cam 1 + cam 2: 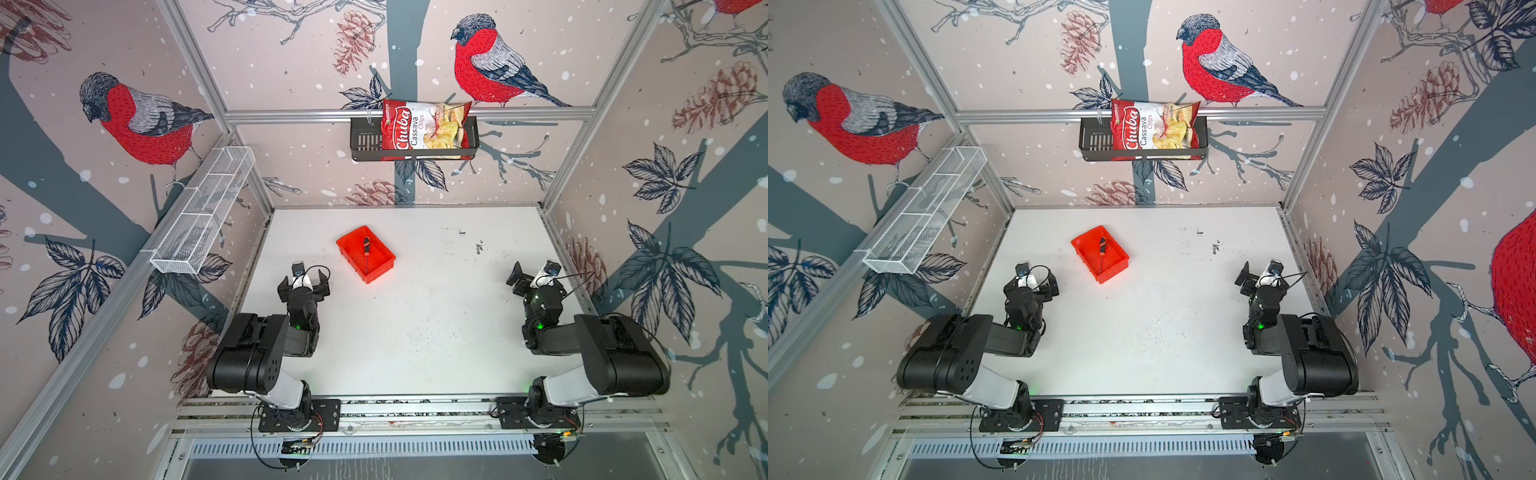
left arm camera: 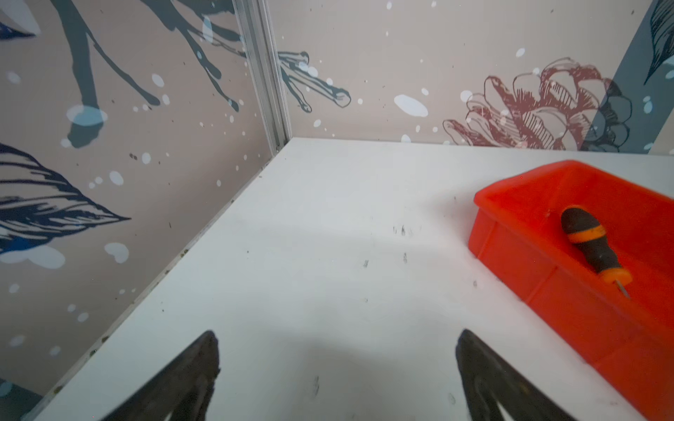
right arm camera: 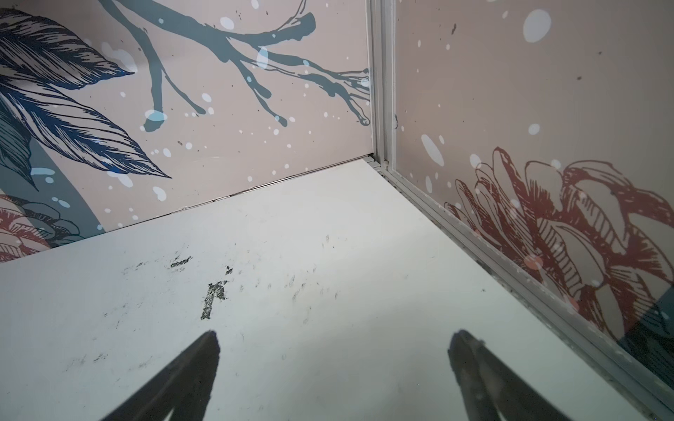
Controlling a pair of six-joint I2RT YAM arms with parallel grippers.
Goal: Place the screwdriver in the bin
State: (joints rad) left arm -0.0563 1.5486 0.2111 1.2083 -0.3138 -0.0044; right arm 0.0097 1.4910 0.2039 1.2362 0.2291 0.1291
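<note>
Screwdriver (image 1: pixel 367 253) lies in bin (image 1: pixel 353 249).
Left pincer (image 2: pixel 337 334), right pincer (image 3: pixel 335 333) both spread; bin at left's two o'clock.

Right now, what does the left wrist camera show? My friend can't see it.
An orange-and-black screwdriver lies inside a red bin on a white table. The left claw is open and empty, apart from the bin.

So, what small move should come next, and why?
Probably nothing but a retreat to rest: the screwdriver already lies inside the bin, and the left claw and the right claw stand open, empty and apart from it.
</note>
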